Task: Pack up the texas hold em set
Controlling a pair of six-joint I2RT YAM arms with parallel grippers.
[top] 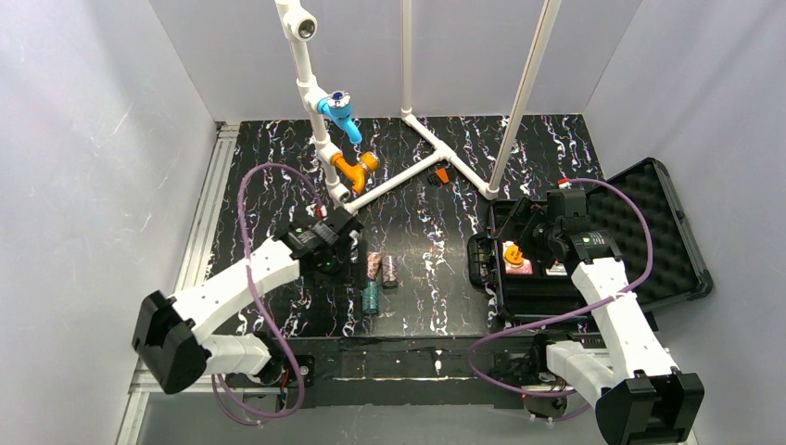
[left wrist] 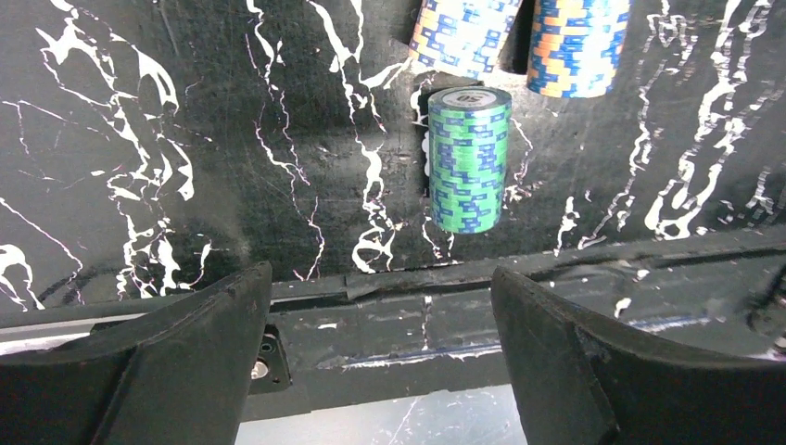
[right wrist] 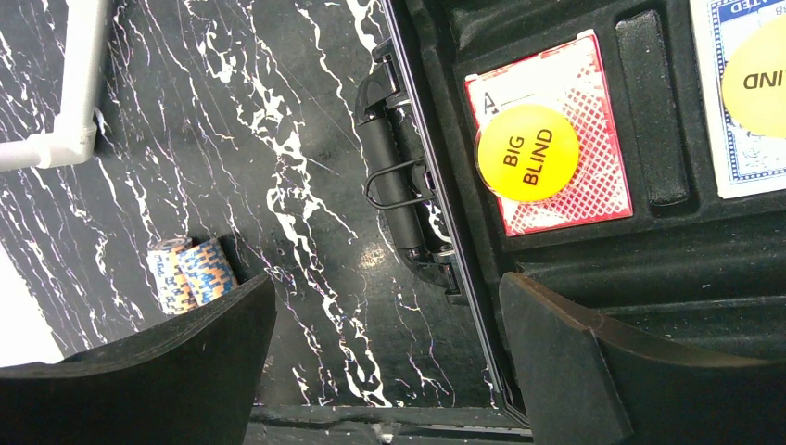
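Black fingers (left wrist: 185, 366) of the left gripper (left wrist: 380, 278) fill the bottom corners of the left wrist view, spread wide apart and holding nothing. Just above the gap, near the centre of that frame, a green chip stack (left wrist: 468, 158) lies on its side on the black marbled table (left wrist: 139, 139). Two more stacks poke in at the top edge: a blue-and-white stack (left wrist: 463, 32) and, to its right, an orange-and-blue stack (left wrist: 576, 42). Whether these two touch cannot be told. In the top external view all three stacks lie in the middle of the frame, with the left gripper just to their left.

The right gripper (right wrist: 386, 286) is likewise wide open and empty, its fingers (right wrist: 602, 371) in the lower corners of the right wrist view. It hangs over the left edge of the open black case (right wrist: 556, 269), whose handle (right wrist: 394, 185) sits near the frame's centre. Inside the case, toward the upper right, a yellow BIG BLIND button (right wrist: 526, 152) rests on a red card deck (right wrist: 593, 195). A blue card deck (right wrist: 732, 162) at the right edge carries a second yellow button (right wrist: 755, 79), cut off by the frame. From above, the case sits right of centre, its foam-lined lid (top: 663, 222) lying open toward the right. A white pipe frame (top: 408, 171) stands in the upper part of the table.
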